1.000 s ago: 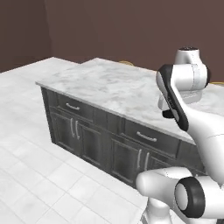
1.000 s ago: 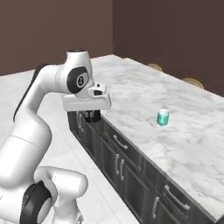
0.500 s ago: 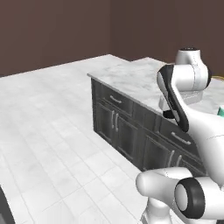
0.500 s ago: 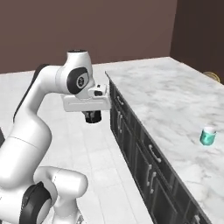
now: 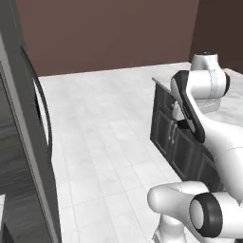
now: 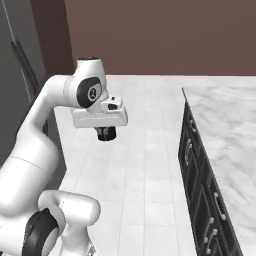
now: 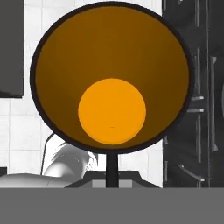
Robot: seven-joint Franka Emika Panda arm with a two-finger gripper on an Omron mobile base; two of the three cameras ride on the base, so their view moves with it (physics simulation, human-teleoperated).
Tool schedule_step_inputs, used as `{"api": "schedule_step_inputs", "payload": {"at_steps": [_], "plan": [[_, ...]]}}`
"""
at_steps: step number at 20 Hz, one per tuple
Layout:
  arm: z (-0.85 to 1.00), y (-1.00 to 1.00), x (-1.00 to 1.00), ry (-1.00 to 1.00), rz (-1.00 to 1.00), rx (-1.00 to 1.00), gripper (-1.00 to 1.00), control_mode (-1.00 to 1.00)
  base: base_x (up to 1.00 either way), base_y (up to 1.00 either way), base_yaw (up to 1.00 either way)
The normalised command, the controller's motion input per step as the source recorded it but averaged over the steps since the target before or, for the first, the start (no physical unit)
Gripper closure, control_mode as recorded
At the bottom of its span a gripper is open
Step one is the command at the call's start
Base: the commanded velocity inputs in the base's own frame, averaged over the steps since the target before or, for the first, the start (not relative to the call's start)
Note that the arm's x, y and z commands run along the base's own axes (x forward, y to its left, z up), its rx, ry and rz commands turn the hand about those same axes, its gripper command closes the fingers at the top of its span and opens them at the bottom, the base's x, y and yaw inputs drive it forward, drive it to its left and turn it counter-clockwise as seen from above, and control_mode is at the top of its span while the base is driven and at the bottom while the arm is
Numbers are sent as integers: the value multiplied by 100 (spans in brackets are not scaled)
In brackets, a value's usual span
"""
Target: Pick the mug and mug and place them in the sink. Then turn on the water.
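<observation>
On the far left of the left base view we see a tall dark cabinet front w/ a long curved black handle, very close to the camera. Right of it lies pale tiled floor, running back to a brown wall. Further right stands the dark cabinet block under the marble counter, its long front facing us. The white arm rises in front of that block, elbow bent, upper joint at approx counter-top height.

In the right base view the same tall grey unit sits at far left, w/ its curved handle. The arm comes up from lower left & bends over; our hand hangs under the wrist block, pointing down over bare floor, well apart from the counter at right. A dark round thing pokes out below the wrist there; that's the black mug, though the fingers themselves are too small to make out.

Hand view: the mug is right under the camera, mouth toward us, black rim, orange inside w/ a brighter orange bottom. The mug's thin dark handle crosses up to the rim at the bottom, and the hand is closed narrow on that handle, holding it. Behind it is floor at left, and dark drawer fronts w/ bar handles at right.
</observation>
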Motion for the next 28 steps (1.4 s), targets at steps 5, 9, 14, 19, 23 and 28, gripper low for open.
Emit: {"api": "schedule_step_inputs", "payload": {"at_steps": [5,9,14,19,23,28], "plan": [[0,0,0,0,0,0,100,100,0,0,57],[0,0,0,0,0,0,100,100,0,0,57],[0,0,0,0,0,0,100,100,-1,1,57],[0,0,0,0,0,0,100,100,0,4,57],[0,0,0,0,0,0,100,100,0,6,56],[0,0,0,0,0,0,100,100,0,7,56]]}}
